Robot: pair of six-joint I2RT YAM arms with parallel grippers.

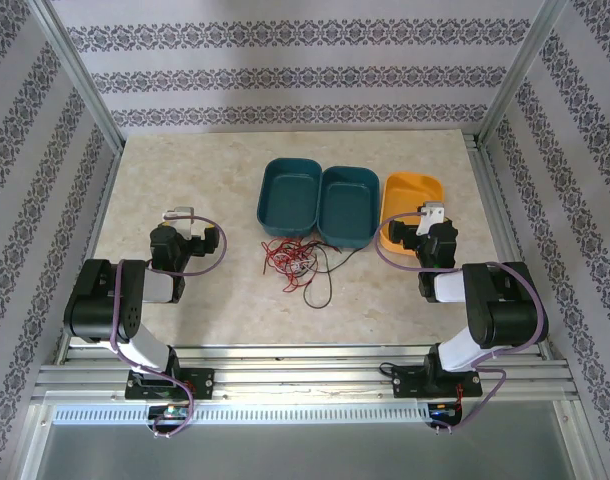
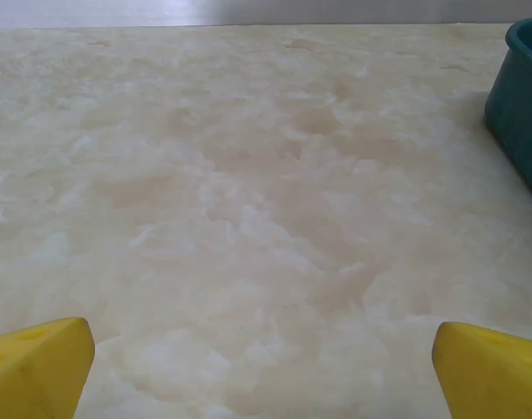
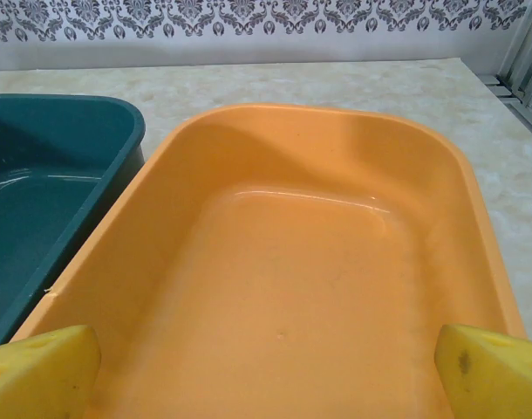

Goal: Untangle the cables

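Locate the cables (image 1: 297, 262) in the top view at mid-surface, between the two arms and well apart from both. Read as one loose tangle of red and black strands, flat on the surface (image 1: 185, 170), just on the near side of the left teal tray (image 1: 289, 195) and the middle teal tray (image 1: 348, 205). Take the long axis of the clump as roughly left to right, parallel to the row of trays. Note one black strand trailing right, ending close to the near rim of the middle teal tray, and one black loop pointing back toward the arm bases. Cannot tell individual strand ends inside the clump.

Find the left hand (image 1: 181, 215) over bare surface, left of the tangle. Spread fully wide, with yellow fingertips (image 2: 39, 367) at opposite lower corners of the wrist view; grips nothing.

Find the right hand (image 1: 432, 212) above the near end of the orange tray (image 1: 405, 195). Likewise spread fully wide, with fingertips (image 3: 480, 371) clear of the tray floor; grips nothing.
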